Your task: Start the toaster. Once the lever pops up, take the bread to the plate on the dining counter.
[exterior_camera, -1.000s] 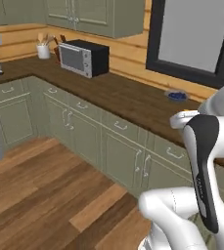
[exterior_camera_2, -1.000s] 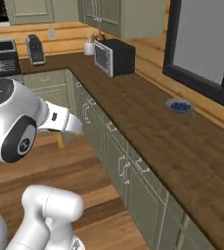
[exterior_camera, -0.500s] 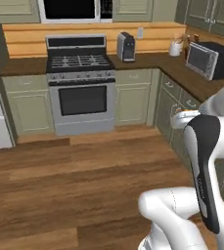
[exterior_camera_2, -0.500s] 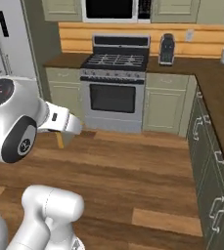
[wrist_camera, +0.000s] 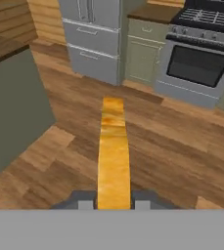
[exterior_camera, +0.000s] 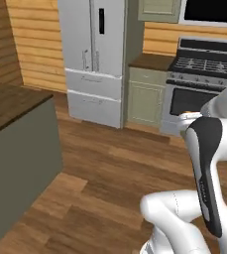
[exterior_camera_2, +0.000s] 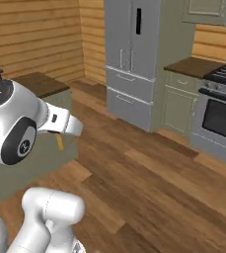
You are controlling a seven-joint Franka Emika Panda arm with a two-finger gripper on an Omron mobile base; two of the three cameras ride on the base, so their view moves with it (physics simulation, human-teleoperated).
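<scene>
The gripper (wrist_camera: 113,204) is pinched on the bread (wrist_camera: 113,156), which the hand view shows edge-on as a golden strip rising between the two finger tips, its long axis running straight out along the line the hand points, over bare wood floor (wrist_camera: 172,146). Outward from there, the dining counter (exterior_camera: 11,104) lies off to the left of the slice, its dark wood top above a plain pale side, while fridge (exterior_camera: 97,59) and stove (exterior_camera: 204,74) stand ahead and to the right. Judged from this, the carry has to bear left toward that counter; the plate cannot be made out
</scene>
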